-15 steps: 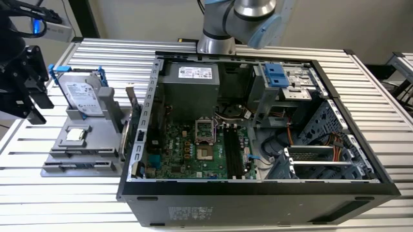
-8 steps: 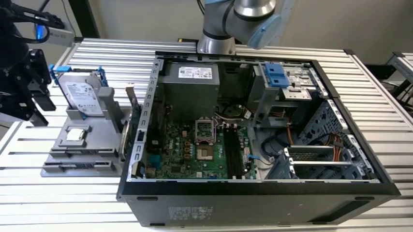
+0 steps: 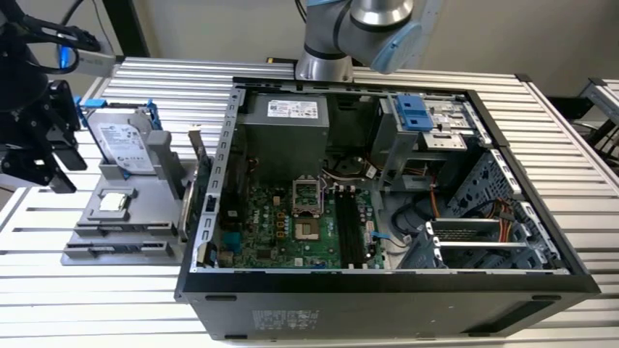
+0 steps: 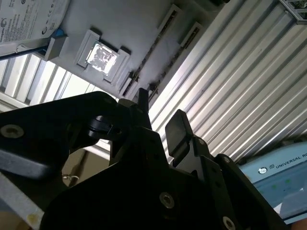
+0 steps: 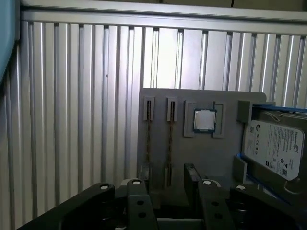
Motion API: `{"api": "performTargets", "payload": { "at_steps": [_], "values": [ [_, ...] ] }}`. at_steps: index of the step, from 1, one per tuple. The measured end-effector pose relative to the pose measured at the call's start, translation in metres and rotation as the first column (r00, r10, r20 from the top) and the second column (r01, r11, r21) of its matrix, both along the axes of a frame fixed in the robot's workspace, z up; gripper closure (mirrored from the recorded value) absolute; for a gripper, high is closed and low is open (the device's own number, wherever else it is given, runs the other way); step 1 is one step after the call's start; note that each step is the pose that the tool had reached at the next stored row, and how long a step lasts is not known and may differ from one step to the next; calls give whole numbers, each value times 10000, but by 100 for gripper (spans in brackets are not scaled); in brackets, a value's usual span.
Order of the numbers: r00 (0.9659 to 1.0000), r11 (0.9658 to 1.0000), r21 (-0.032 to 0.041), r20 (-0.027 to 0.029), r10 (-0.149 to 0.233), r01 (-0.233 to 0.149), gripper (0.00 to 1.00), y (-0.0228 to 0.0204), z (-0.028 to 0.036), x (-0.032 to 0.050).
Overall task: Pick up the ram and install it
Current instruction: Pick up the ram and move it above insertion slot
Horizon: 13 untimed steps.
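My gripper (image 5: pixel 165 184) has its fingers spread apart with nothing between them, hanging over the grey parts tray (image 5: pixel 216 158). I think the ram (image 5: pixel 170 139) is the thin strip sitting edge-on in a tray slot, beside the CPU (image 5: pixel 205 120) and hard drive (image 5: pixel 273 148). It's all on a ribbed metal table (image 3: pixel 164 80), with the opened-up PC case (image 3: pixel 387 304) right next to the tray.

The table (image 5: pixel 72 120) is ribbed bare metal; the grey holder (image 5: pixel 192 158) looks matt plastic. The hard drive (image 5: pixel 273 148) has a glossy silver face (blue plastic rails (image 5: pixel 283 109)); the gripper (image 5: pixel 168 171) is matt black.
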State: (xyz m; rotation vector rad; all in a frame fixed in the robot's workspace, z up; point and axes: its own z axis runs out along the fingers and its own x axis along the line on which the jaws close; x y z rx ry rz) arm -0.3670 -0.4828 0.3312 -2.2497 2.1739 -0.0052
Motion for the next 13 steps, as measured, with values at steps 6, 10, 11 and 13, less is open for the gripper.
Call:
{"api": "performTargets", "payload": {
  "at_steps": [6, 10, 11, 13],
  "values": [
    [10000, 10000, -19, 6, -14, 14, 0, 0, -92, 0],
    [10000, 9999, -52, 5, -87, 87, 0, 0, -156, 0],
    [10000, 9999, -55, 5, -96, 96, 0, 0, -172, 0],
    [9999, 9999, -63, 6, -124, 124, 0, 0, -206, 0]
  ]
}}
